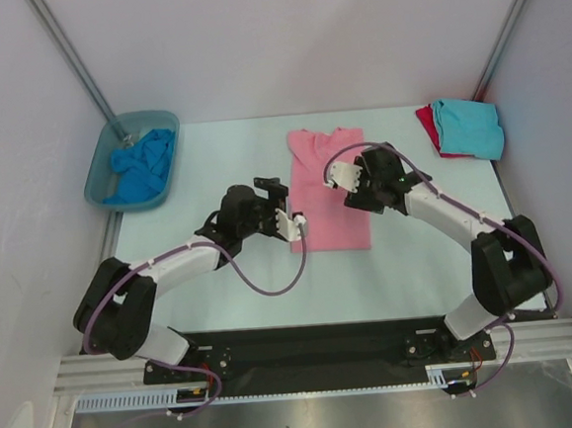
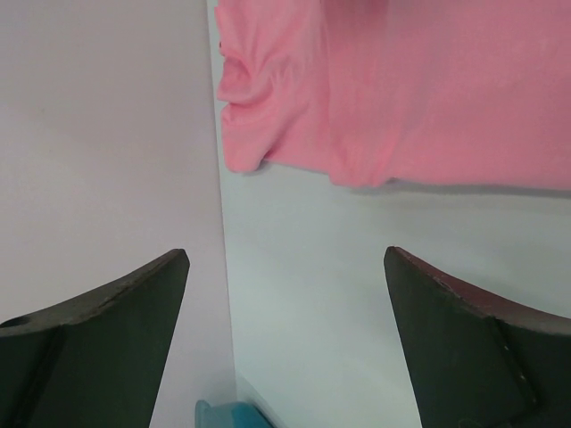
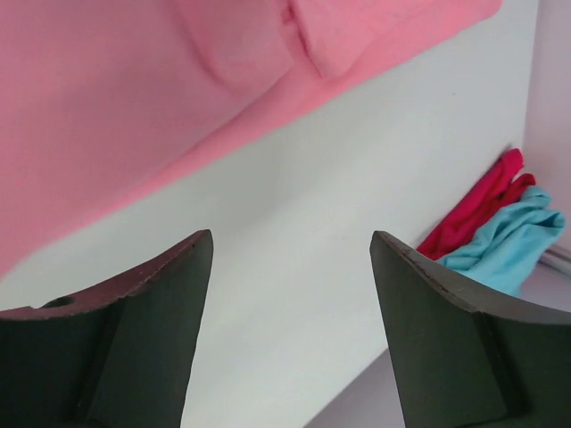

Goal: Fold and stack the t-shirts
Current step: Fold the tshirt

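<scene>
Pink t-shirt (image 1: 328, 186) lies flat at mid-table as a long narrow panel, collar toward the far wall; the left gripper (image 1: 295, 223) is at its near left edge and the right gripper (image 1: 341, 177) over its right side, both with jaws spread and holding nothing. The step in hand is probably the crosswise fold: each gripper should pinch a near corner through all layers and carry the hem level toward the collar, edges meeting squarely, before the bundle joins the turquoise t-shirt (image 1: 472, 127) lying on the red t-shirt (image 1: 425, 122) at the far right
</scene>
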Robot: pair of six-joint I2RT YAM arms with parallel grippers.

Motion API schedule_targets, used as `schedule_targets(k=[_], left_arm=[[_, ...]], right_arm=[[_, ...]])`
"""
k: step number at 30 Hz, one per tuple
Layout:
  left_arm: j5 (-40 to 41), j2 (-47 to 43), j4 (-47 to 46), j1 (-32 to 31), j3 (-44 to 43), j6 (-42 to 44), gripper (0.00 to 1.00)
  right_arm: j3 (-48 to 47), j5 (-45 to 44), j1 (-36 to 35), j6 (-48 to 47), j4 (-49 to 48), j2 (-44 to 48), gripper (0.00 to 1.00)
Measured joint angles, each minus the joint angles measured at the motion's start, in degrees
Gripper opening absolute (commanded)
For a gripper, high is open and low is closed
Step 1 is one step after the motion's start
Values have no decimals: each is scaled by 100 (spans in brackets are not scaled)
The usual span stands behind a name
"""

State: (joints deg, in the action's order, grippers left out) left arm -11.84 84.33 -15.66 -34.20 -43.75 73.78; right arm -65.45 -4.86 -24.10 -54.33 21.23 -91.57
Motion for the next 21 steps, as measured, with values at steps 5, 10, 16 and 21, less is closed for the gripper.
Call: schedule_targets(k=[5, 10, 16, 21], left_arm=[[289, 138, 136, 46, -201, -448, 100], [1482, 903, 916, 459, -1523, -2131, 100], [2238, 1071, 1864, 1403, -2367, -3799, 100], [2500, 1071, 2406, 2057, -2343, -4535, 100]], right_arm=[[905, 175, -170, -697, 28, 675, 77], [1016, 341, -852, -678, 393, 680, 77], [437, 684, -1526, -232, 946, 562, 77], [291, 800, -1880, -50, 1029, 385, 77]])
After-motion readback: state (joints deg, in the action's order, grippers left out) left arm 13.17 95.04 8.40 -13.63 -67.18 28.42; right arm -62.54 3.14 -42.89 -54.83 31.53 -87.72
